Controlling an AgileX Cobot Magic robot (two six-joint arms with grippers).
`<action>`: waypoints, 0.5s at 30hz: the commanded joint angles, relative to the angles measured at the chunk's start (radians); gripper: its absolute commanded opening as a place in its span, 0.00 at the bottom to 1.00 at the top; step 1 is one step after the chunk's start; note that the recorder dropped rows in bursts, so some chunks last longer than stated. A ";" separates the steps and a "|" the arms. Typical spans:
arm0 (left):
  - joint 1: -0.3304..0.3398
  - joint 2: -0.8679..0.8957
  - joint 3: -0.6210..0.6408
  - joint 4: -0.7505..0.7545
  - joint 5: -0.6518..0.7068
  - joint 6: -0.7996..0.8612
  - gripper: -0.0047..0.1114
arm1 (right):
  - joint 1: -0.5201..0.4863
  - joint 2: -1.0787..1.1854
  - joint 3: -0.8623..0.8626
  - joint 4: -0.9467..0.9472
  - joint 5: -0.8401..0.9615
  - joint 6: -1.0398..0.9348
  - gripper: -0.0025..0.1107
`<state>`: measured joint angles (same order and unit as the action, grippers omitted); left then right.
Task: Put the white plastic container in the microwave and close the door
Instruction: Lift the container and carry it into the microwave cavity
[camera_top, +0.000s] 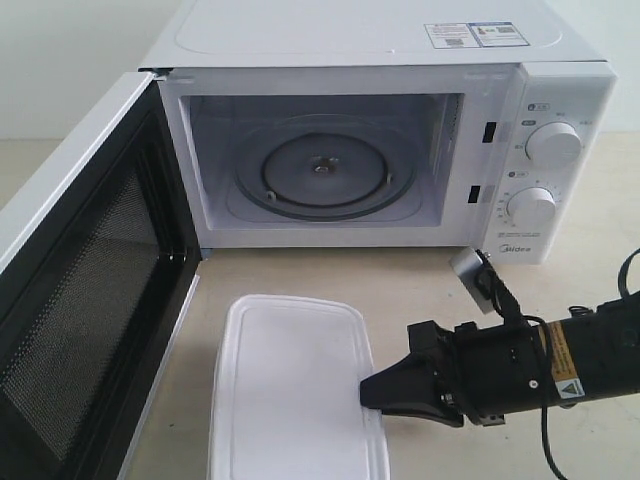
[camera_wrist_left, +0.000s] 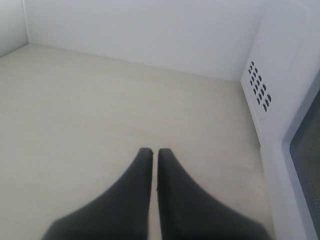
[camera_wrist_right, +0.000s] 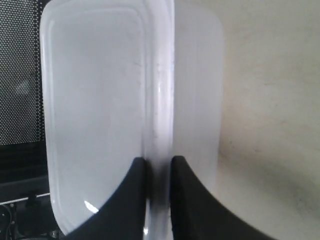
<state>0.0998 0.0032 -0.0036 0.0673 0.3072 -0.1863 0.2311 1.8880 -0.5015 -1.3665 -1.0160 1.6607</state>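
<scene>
Black right end effector (camera_wrist_right: 159, 161), jaws narrowly pinching white plastic container (camera_wrist_right: 95, 100) rim

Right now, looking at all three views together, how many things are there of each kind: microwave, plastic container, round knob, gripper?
microwave: 1
white plastic container: 1
round knobs: 2
grippers, left gripper and right gripper: 2
Total: 6

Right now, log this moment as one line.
right gripper: pinching rim of white rectangular plastic container | left gripper: shut, empty | white microwave door: open
</scene>
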 joint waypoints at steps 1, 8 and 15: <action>-0.005 -0.003 0.004 -0.005 -0.001 0.004 0.08 | 0.002 -0.073 0.001 0.047 -0.015 0.009 0.02; -0.005 -0.003 0.004 -0.005 -0.001 0.004 0.08 | 0.002 -0.231 0.001 0.104 0.081 0.098 0.02; -0.005 -0.003 0.004 -0.005 -0.001 0.004 0.08 | 0.002 -0.336 0.001 0.177 0.244 0.206 0.02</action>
<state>0.0998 0.0032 -0.0036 0.0673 0.3072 -0.1863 0.2311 1.5798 -0.4985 -1.2358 -0.7999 1.8436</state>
